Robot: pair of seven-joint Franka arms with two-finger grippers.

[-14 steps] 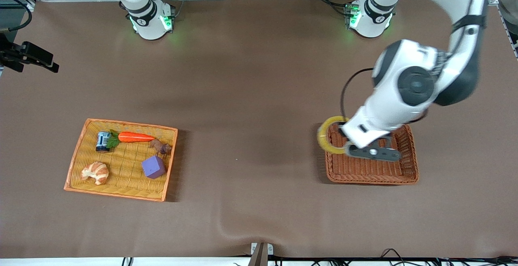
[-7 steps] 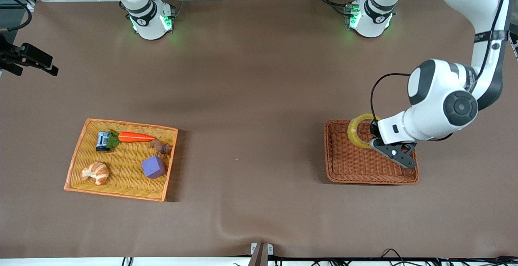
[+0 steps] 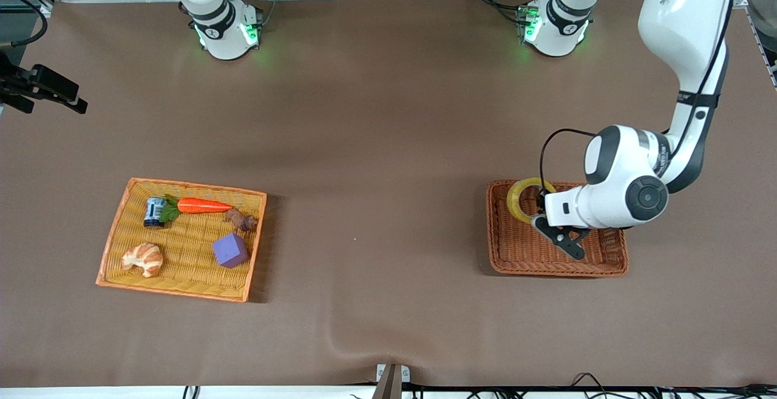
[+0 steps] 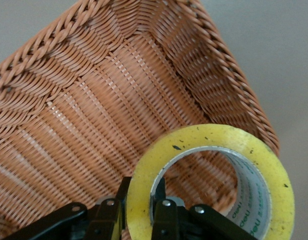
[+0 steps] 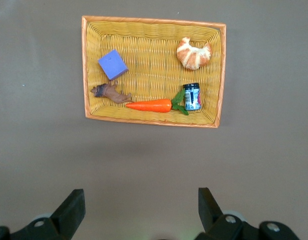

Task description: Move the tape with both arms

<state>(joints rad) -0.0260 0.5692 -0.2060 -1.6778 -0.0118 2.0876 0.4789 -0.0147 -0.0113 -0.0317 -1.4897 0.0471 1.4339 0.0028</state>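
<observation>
Front view: left gripper [image 3: 538,220] hangs over the brown wicker basket [image 3: 522,259] at the left arm's end of the table, jaws clenched on the wall of the tape [image 3: 523,200]. The roll hangs roughly flat in the air over the basket's corner that lies farther from the camera and toward the table's middle. The right arm waits, its base, lower links and gripper in this view. At the right arm's end sits a yellow wicker tray [image 3: 115,229] holding a carrot [image 3: 203,206], a small can [image 3: 154,211], a croissant [image 3: 143,259], a purple cube [image 3: 230,250] and a brown figure [image 3: 241,220].

Left wrist view: 2 fingers [image 4: 164,220] pinch the tape's [image 4: 204,140] yellow wall, 1 inside the ring, 1 outside. Basket weave [image 4: 93,110] lies below.

Right wrist view: right gripper [image 5: 138,212] hovers over bare table beside the tray [image 5: 154,121], fingers spread wide, nothing between them.
</observation>
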